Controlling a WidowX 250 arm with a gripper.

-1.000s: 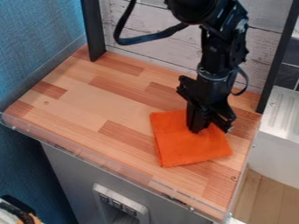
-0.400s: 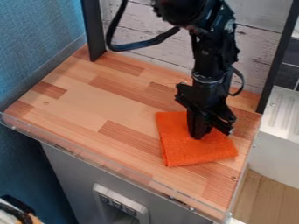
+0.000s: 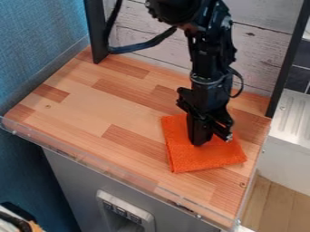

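The black gripper (image 3: 198, 141) hangs from the arm over the right half of the wooden surface, its tip at the upper middle of an orange cloth (image 3: 209, 157). The cloth lies flat, roughly square, and the gripper hides part of its upper area. Whether the tip presses on the cloth or hovers just above it, I cannot tell.
The wooden tabletop (image 3: 103, 108) has a clear raised strip (image 3: 91, 166) along its front edge. Dark posts (image 3: 97, 31) rise at the back left and right, with a whitewashed plank wall (image 3: 157, 25) behind. A white ridged unit (image 3: 293, 118) stands at right.
The cloth first shifted slightly right with the gripper, then stayed put. Since then the gripper has moved a little to the left over it.
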